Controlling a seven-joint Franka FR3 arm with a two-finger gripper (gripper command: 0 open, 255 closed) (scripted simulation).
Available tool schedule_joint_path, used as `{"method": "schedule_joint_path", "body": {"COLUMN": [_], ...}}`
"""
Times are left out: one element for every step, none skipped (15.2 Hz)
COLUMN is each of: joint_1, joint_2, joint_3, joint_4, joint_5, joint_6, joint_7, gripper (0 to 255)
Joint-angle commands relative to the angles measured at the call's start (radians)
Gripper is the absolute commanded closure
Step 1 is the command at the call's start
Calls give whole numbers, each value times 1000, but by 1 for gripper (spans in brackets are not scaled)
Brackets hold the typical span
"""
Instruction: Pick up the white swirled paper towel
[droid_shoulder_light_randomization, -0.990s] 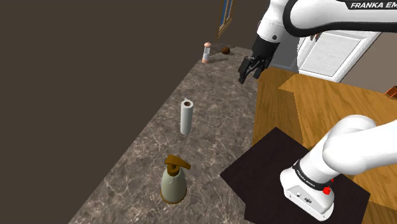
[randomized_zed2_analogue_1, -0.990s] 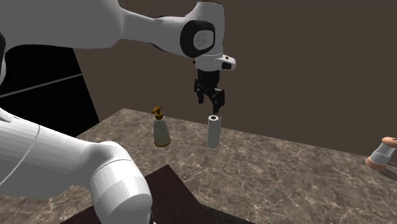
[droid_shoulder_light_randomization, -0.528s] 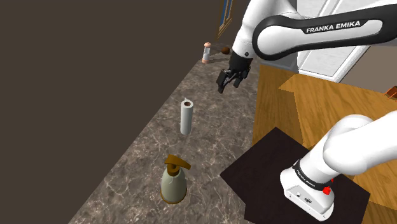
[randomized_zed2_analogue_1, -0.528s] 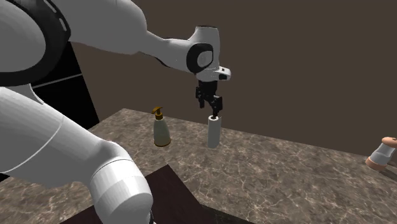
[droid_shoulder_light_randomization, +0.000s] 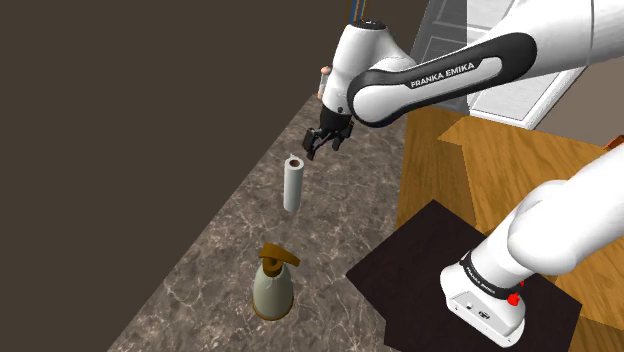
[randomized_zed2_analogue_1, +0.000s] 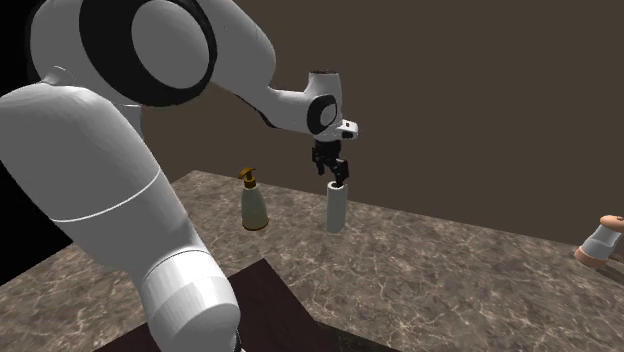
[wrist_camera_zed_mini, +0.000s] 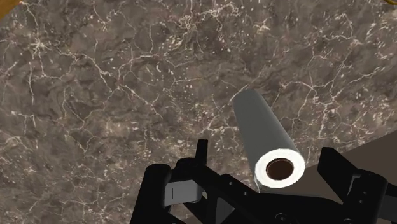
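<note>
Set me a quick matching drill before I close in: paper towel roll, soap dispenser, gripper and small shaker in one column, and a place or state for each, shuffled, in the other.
Column one
1. paper towel roll
2. soap dispenser
3. gripper
4. small shaker

Column two
A. jaws apart, over another thing's top end
B. at the second exterior view's right edge
C. upright, white, hollow core facing up
D. pale body with a brown pump on top

Pairs: 1-C, 2-D, 3-A, 4-B
</note>
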Motion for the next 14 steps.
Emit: {"method": "schedule_joint_path", "body": {"joint_1": [0, 1, 2, 5, 10, 14, 15, 16, 16, 17, 18, 19, 21, 21], "joint_2": [71, 110, 149, 189, 230, 242, 250, 259, 268, 277, 286, 295, 310, 310], "joint_3": [21, 30, 37, 43, 45, 44, 43, 42, 41, 39, 38, 36, 34, 33], "joint_4": [28, 47, 69, 91, 116, 123, 118, 114, 109, 105, 101, 98, 92, 92], "joint_5": [-39, -64, -92, -121, -151, -160, -166, -173, -179, -186, -193, -201, -213, -213], "joint_6": [49, 70, 89, 107, 122, 127, 139, 152, 164, 176, 189, 201, 220, 220], "joint_7": [45, 70, 97, 124, 152, 160, 165, 169, 175, 180, 185, 191, 200, 200], "gripper": [0, 0, 0, 0, 0, 0, 0, 0, 0, 0, 0, 0, 0, 0]}}
